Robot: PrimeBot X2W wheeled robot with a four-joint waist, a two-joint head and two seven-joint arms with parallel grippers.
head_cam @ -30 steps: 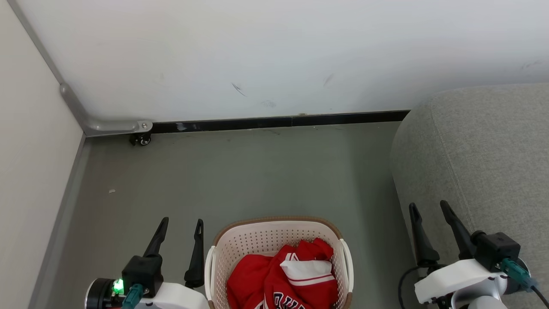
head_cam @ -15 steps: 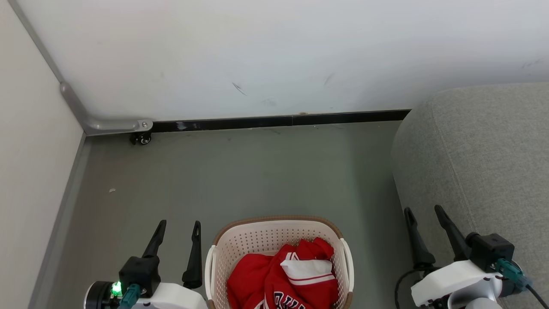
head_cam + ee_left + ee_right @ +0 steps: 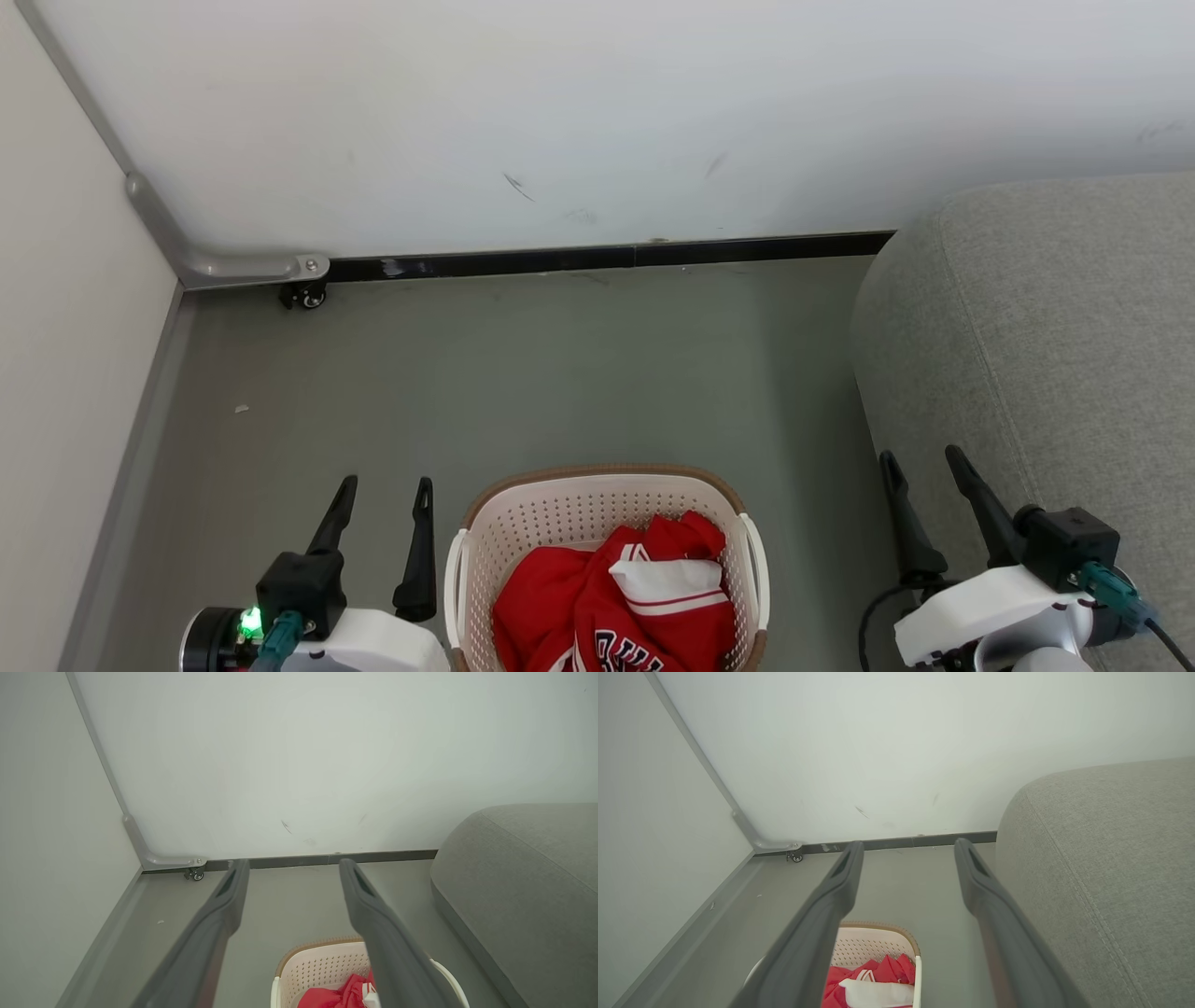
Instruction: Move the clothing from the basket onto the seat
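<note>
Red clothing (image 3: 607, 607) with white striped trim lies crumpled in the cream-white basket (image 3: 607, 495) on the floor at the bottom centre of the head view. The grey seat (image 3: 1055, 336) rises at the right. My left gripper (image 3: 385, 487) stands open just left of the basket, holding nothing. My right gripper (image 3: 922, 458) stands open over the seat's left edge, also holding nothing. The left wrist view has the basket (image 3: 317, 963) and clothing (image 3: 336, 994) low between my fingers; the right wrist view has the basket (image 3: 873, 940), clothing (image 3: 882, 975) and seat (image 3: 1111, 858).
A white wall (image 3: 597, 121) with a black skirting strip (image 3: 607, 257) closes the far side. A pale panel (image 3: 65, 327) with a metal rail runs along the left, with a small caster (image 3: 303, 296) at its corner. Grey floor (image 3: 523, 373) stretches beyond the basket.
The head view has shifted slightly, so the scene sits a little higher. Both grippers have barely moved and stay open.
</note>
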